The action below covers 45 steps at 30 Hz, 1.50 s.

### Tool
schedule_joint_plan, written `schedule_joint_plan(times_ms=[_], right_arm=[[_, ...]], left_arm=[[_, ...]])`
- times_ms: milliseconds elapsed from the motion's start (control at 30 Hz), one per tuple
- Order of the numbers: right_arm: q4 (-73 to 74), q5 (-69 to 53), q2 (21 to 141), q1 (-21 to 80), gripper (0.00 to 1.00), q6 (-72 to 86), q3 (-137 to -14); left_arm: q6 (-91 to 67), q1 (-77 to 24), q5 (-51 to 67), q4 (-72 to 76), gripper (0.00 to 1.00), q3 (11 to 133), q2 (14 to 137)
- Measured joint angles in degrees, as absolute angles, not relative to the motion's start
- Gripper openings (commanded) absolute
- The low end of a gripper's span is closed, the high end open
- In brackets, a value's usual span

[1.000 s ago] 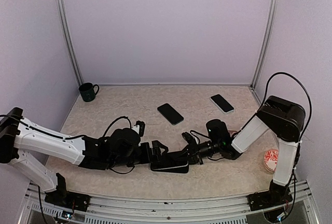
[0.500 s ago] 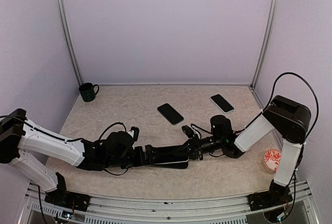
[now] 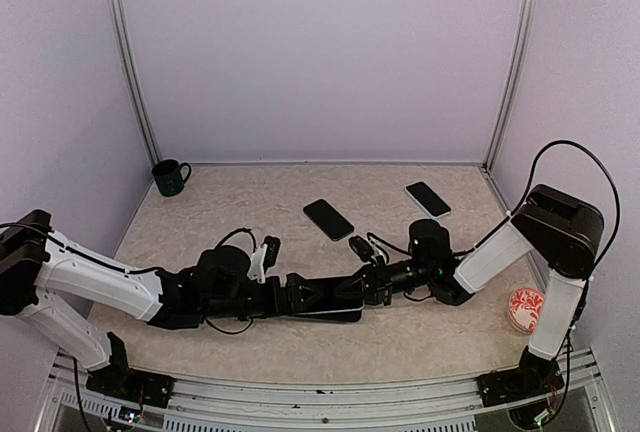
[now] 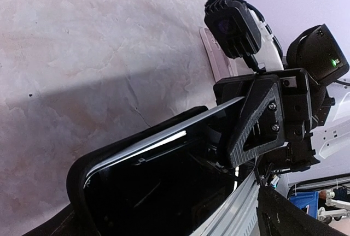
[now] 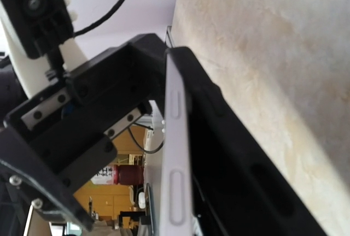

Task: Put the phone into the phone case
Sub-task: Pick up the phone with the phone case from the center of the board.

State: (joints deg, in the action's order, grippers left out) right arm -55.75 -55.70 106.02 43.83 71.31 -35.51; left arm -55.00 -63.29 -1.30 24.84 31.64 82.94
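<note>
front strip of the worktop (image 3: 250, 217), between the two arms: phone (image 4: 158, 195) and phone case (image 4: 76, 184) together, lying lengthwise left to right. overhead they read as one dark slab with a pale near edge; phone and case can't be told apart there.

left wrist view splits them. the black case rim wraps the phone's rounded end nearest that camera, with the silver side rail just inside it. the rail's other end runs out past the rim into the right end effector (image 3: 366, 283). right wrist view gives the same rail edge-on, side buttons showing, with the black case wall and its cut-outs on the worktop side. fully seated or not: cannot tell.

right end effector: jaws narrow, pinched on the phone's end, one triangular finger lying over it. left end effector (image 3: 300, 294): jaws wide, standing either side of the slab's left end. contact not clear.

poses: left arm stretched long and low from its base at the left, forearm near level over the worktop, wrist pointing right. right arm folded, elbow high at the right edge, forearm sloping down and leftward. the two tips face each other along the slab.

right of them, a red-and-white dish (image 3: 523, 309). further back, a spare phone (image 3: 328, 219) lies flat mid-worktop, with a second phone (image 3: 428, 199) behind and right of it, apart. far left corner: a dark mug (image 3: 171, 177).
</note>
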Motion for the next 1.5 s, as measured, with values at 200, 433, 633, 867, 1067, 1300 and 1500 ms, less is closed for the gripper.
schedule_joint_plan(times_ms=[200, 433, 633, 867, 1067, 1300, 1500], right_arm=[[-56.97, -56.49, 106.00, 44.51, 0.00, 70.57, -35.51], [-58.13, -57.56, 106.00, 44.58, 0.00, 70.35, -35.53], [-60.05, -58.61, 106.00, 44.64, 0.00, 70.70, -35.57], [-61.49, -59.51, 106.04, 44.69, 0.00, 71.05, -35.62], [-62.54, -59.88, 106.56, 44.69, 0.09, 71.05, -35.62], [-61.06, -59.75, 107.22, 44.77, 0.24, 70.50, -35.94], [-57.45, -59.51, 107.24, 44.86, 0.27, 68.36, -36.80]], left_arm=[[-54.83, -63.05, 1.91, 26.79, 0.92, 30.81, 82.96], [-54.63, -63.18, 3.40, 29.69, 0.83, 29.43, 82.89], [-54.22, -63.20, 3.90, 31.59, 0.68, 27.99, 81.71], [-53.87, -63.22, 4.47, 33.26, 0.60, 27.03, 81.36], [-53.74, -63.22, 4.71, 33.87, 0.57, 26.61, 81.36], [-53.56, -63.66, 5.96, 35.70, 0.52, 26.37, 81.34], [-53.58, -63.83, 6.72, 37.15, 0.44, 26.37, 81.36]])
